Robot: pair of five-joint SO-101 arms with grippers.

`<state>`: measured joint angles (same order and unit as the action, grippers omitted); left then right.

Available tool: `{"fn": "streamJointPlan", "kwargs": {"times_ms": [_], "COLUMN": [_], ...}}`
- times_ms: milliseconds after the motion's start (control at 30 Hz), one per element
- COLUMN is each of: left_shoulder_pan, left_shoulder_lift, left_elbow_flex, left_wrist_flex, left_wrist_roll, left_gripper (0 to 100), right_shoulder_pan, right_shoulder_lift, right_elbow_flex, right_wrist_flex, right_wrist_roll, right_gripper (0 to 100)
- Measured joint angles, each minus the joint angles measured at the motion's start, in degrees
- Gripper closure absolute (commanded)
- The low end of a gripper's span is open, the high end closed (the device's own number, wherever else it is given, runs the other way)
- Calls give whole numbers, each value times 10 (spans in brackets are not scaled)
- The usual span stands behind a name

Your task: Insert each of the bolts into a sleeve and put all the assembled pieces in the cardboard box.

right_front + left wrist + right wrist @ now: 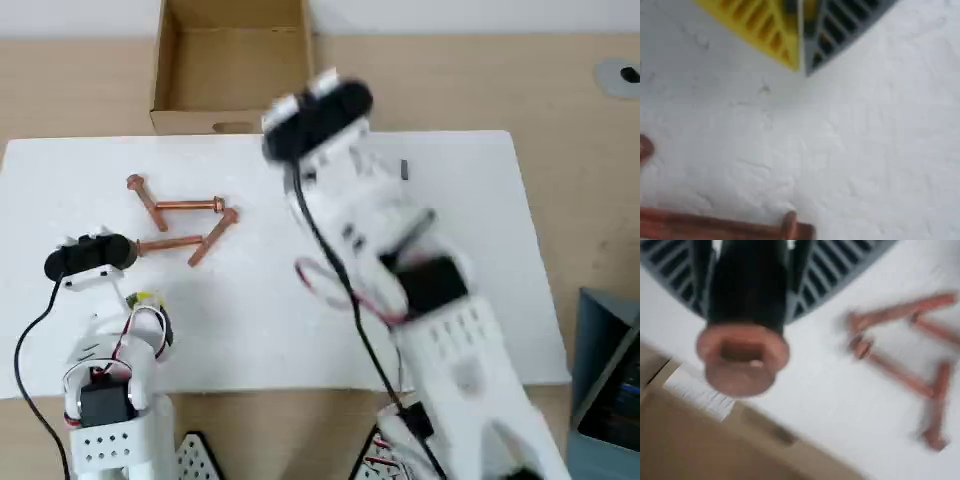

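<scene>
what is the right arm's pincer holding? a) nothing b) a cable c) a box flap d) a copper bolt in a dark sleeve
D: the right pincer is closed on a dark sleeve with the head of a copper bolt sticking out of it.

The cardboard box [230, 65] is standing open on top. The right claw [747, 322], gripping a bolt [742, 357], is crowding the box's near right corner. Loose bolts [185, 225] are cluttering the white mat [250, 320] before the box's near wall, while the mat farther from the box is lying bare.
</scene>
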<state>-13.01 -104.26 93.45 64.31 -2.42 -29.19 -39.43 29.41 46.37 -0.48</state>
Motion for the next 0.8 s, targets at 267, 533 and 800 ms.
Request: {"fn": "streamJointPlan", "kwargs": {"times_ms": [267,533,800], "left_shoulder_pan": [-5,-5,-5], "left_shoulder_lift": [0,0,0], "left_elbow_flex": [0,0,0], "left_wrist_flex": [0,0,0], "left_wrist_roll": [0,0,0], "left_gripper": [998,998,998], "right_shoulder_pan": [33,40,42], "right_shoulder_lift": [271,518,760], "right_elbow_flex": [-205,-417,-657], "right_wrist_flex": [-77,-85,-85], "right_wrist_roll": [45,50,99], "right_gripper": [989,989,986]}}
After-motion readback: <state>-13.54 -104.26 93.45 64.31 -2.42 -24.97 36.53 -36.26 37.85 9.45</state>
